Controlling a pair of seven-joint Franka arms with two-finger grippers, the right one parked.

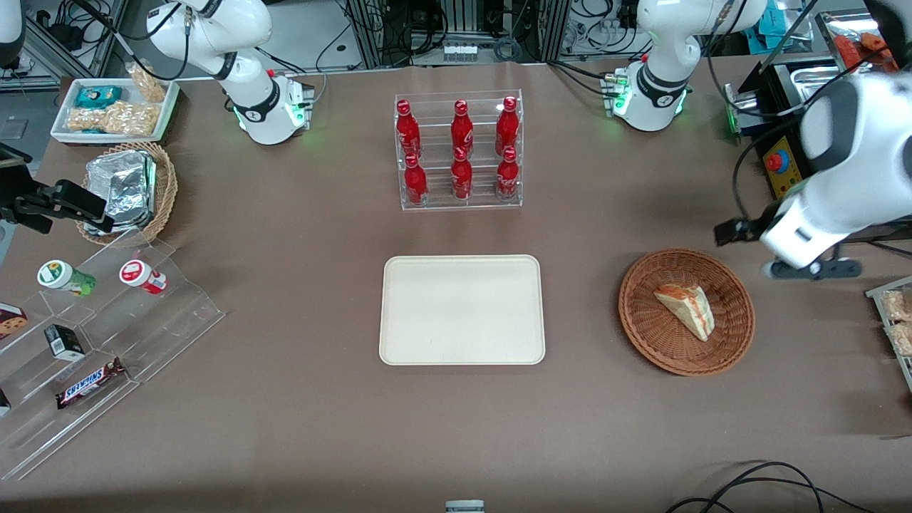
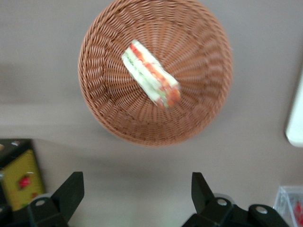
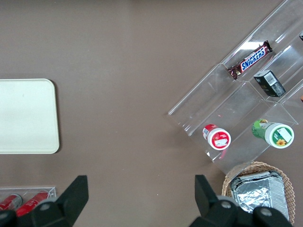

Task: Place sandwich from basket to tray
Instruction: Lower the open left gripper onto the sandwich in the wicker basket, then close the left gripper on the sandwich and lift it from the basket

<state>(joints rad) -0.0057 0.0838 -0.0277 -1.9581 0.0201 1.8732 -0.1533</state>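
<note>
The sandwich [image 1: 687, 309], a white wedge with orange-red and green layers, lies in the reddish-brown wicker basket [image 1: 641, 313]. The left wrist view also shows the sandwich [image 2: 150, 74] in the basket [image 2: 199, 118]. The cream tray [image 1: 462, 310] lies flat beside the basket, toward the parked arm's end; only its edge [image 2: 296, 118] shows in the left wrist view. My left gripper [image 1: 737, 231] hovers above the table, farther from the front camera than the basket. In the left wrist view the gripper [image 2: 137, 198] is open and empty, its fingers [image 2: 71, 193] wide apart over bare table.
A clear rack of red bottles [image 1: 459, 151] stands farther from the front camera than the tray. A yellow box with a red button [image 1: 780, 167] sits near the working arm. At the parked arm's end are clear stepped shelves [image 1: 107, 335], a tan foil-pack basket [image 1: 128, 189] and a white snack tray [image 1: 114, 107].
</note>
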